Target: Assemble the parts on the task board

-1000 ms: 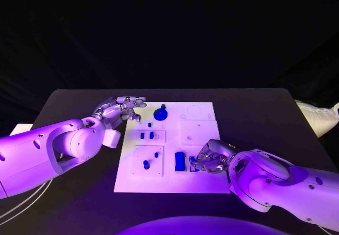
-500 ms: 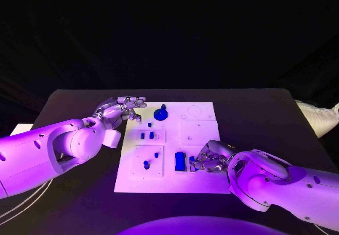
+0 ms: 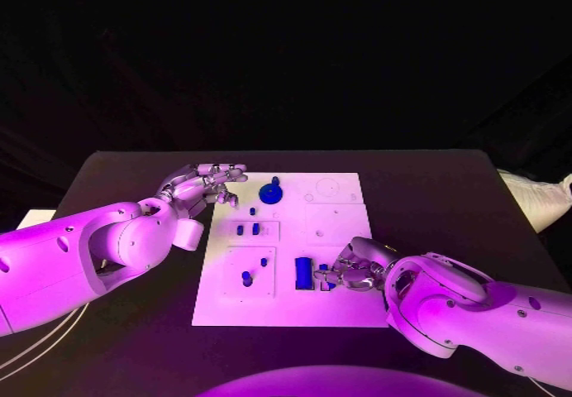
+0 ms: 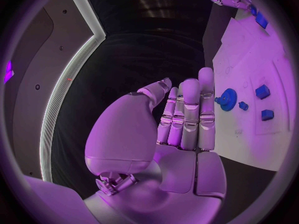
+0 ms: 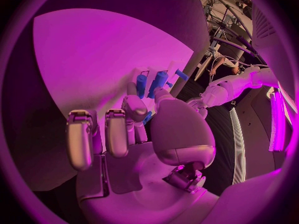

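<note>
two bulky arms in smooth, glossy white shells, rounded like capsules with seams between the segments: the left white arm (image 3: 72, 260) and the right white arm (image 3: 488, 318). each ends in a silver metal hand, the left hand (image 3: 200, 184) and the right hand (image 3: 354, 266), built of jointed, segmented fingers with flat pale pads (image 4: 190, 119). thin pale cables (image 3: 30, 343) trail beneath the left arm.

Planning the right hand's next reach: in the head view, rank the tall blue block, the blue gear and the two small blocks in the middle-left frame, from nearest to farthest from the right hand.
1. Tall blue block, just left of the right hand.
2. Two small blocks, middle-left frame.
3. Blue gear, far end, near the left hand.
</note>
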Tool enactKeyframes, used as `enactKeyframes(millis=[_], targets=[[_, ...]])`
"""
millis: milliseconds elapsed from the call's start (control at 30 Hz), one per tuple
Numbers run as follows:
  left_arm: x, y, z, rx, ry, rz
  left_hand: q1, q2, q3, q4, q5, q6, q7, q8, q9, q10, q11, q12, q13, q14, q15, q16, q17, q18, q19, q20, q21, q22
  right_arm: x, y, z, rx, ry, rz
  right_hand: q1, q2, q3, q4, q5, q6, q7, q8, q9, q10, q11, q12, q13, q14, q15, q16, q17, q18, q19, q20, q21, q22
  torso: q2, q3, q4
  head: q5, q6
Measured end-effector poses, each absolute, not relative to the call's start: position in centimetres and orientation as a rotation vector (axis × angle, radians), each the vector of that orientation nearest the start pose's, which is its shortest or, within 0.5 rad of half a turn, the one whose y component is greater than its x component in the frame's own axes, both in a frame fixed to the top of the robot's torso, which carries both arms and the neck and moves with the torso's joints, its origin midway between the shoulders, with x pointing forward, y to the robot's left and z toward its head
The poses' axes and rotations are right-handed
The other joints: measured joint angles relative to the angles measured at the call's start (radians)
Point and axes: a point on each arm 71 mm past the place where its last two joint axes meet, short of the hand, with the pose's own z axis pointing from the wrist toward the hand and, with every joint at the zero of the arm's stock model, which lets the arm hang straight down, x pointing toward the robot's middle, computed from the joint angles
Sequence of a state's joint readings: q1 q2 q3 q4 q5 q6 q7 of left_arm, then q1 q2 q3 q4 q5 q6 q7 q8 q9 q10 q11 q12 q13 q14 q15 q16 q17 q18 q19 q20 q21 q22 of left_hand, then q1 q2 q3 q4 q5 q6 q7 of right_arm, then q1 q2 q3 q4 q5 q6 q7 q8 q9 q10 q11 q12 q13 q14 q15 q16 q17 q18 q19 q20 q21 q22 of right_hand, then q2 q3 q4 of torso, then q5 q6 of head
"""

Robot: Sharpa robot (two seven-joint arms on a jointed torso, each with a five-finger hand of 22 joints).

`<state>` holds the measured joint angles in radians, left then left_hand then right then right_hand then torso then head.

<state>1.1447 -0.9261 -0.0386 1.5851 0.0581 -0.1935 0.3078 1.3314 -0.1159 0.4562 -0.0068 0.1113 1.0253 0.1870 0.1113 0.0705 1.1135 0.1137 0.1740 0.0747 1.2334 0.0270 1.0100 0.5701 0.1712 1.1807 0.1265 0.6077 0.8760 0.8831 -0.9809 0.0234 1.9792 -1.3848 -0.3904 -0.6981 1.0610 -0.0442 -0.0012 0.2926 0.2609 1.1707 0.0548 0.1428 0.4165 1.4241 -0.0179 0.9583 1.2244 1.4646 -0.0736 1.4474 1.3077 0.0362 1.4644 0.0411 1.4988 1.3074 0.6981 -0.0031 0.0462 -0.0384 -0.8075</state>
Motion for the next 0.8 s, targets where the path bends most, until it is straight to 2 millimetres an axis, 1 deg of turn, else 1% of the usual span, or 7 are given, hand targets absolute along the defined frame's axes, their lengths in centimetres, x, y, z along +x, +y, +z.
enactKeyframes(millis=[33,167,333,400,800], targets=[[46.45,22.59,-20.50,-1.267,1.555,-1.589,0.000,0.000,0.000,0.000,0.000,0.000,0.000,0.000,0.000,0.000,0.000,0.000,0.000,0.000,0.000,0.000,0.000,0.000,0.000,0.000,0.000,0.000,34.34,-17.39,-25.52,0.329,2.063,0.506,-0.005,-0.001,-0.003,0.000,0.000,0.000,0.000,0.000,0.001,0.000,0.000,0.002,0.001,0.000,0.000,0.000,0.000,0.000,0.000,0.000,0.000,0.000,0.000,0.0001,0.0000,0.000,0.000],[46.46,22.63,-20.51,-1.267,1.555,-1.589,0.000,0.000,0.000,0.000,0.000,0.000,0.000,0.000,0.000,0.000,0.000,0.000,0.000,0.000,0.000,0.000,0.000,0.000,0.000,0.000,0.000,0.000,34.19,-17.51,-25.39,0.327,2.061,0.506,-0.015,0.009,-0.014,0.000,0.000,0.000,0.000,0.005,0.003,0.000,0.000,0.008,0.005,0.000,0.000,0.005,0.000,0.000,0.000,0.000,0.000,0.000,0.000,0.0003,0.0000,0.001,0.001],[46.46,22.65,-20.51,-1.268,1.555,-1.588,0.000,0.000,0.000,0.000,0.000,0.000,0.000,0.000,0.000,0.000,0.000,0.000,0.000,0.000,0.000,0.000,0.000,0.000,0.000,0.000,0.000,0.000,33.87,-17.46,-25.05,0.313,2.054,0.513,-0.015,0.009,-0.015,0.001,0.000,0.003,-0.003,0.004,0.003,0.004,-0.004,0.008,0.006,0.000,0.000,0.005,0.000,0.000,0.000,0.000,0.000,0.000,0.000,0.0006,-0.0004,0.003,0.001],[46.46,22.66,-20.51,-1.268,1.555,-1.588,0.000,0.000,0.000,0.000,0.000,0.000,0.000,0.000,0.000,0.000,0.000,0.000,0.000,0.000,0.000,0.000,0.000,0.000,0.000,0.000,0.000,0.000,33.81,-17.49,-24.97,0.307,2.050,0.513,-0.020,0.014,-0.018,-0.002,0.000,0.003,-0.003,0.004,0.005,0.004,-0.004,0.012,0.007,0.000,0.000,0.005,0.000,0.000,0.000,0.000,0.000,0.000,0.000,0.0008,-0.0006,0.003,0.001],[46.48,22.69,-20.53,-1.268,1.555,-1.587,0.000,0.000,0.000,0.000,0.000,0.000,0.000,0.000,0.000,0.000,0.000,0.000,0.000,0.000,0.000,0.000,0.000,0.000,0.000,0.000,0.000,0.000,33.84,-18.26,-24.80,0.284,2.029,0.487,-0.020,0.014,-0.023,-0.002,0.004,0.003,-0.003,0.004,0.006,0.004,-0.004,0.012,0.009,0.000,0.000,0.009,0.000,0.000,0.000,0.000,0.004,0.001,0.000,0.0004,-0.0005,0.000,0.003]])
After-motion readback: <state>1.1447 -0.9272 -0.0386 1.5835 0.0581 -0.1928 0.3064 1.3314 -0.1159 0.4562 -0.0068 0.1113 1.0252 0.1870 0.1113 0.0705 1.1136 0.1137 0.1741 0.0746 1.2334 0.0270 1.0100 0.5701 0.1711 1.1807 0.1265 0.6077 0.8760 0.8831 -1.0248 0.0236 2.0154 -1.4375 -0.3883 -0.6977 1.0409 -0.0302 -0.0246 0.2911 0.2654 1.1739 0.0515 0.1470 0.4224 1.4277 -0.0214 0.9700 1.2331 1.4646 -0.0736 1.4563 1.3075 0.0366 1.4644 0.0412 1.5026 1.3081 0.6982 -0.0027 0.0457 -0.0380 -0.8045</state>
